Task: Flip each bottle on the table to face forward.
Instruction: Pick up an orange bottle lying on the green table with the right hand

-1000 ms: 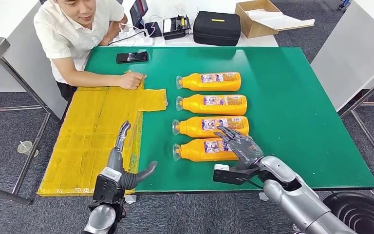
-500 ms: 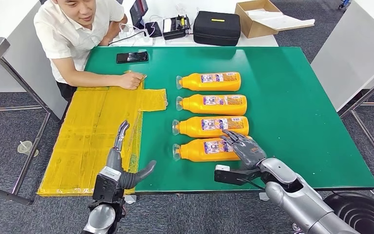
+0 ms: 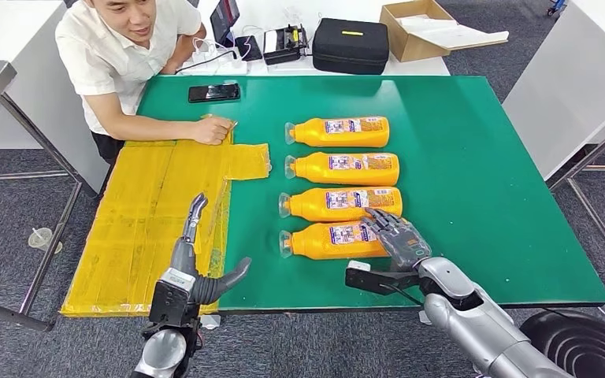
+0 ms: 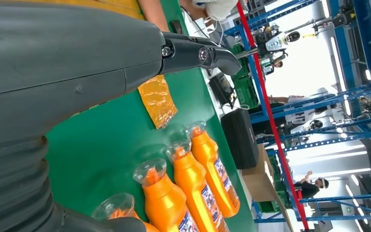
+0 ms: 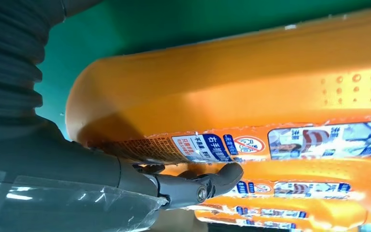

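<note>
Four orange bottles lie on their sides in a column on the green table [image 3: 473, 157], caps toward the robot's left, labels up; the nearest bottle [image 3: 335, 241] sits by the table's front edge, just beside the second bottle [image 3: 339, 204], with the third bottle [image 3: 343, 168] and farthest bottle [image 3: 337, 131] beyond; the right hand [image 3: 396, 236] rests over the nearest bottle's base end, fingers spread across it, though whether they grip it I cannot tell; the left hand [image 3: 197, 272] hovers above the yellow sheet [image 3: 150, 213], fingers apart and holding nothing; a person's hand [image 3: 211, 130] rests on the sheet's far edge; a black phone [image 3: 213, 92] lies near it.
</note>
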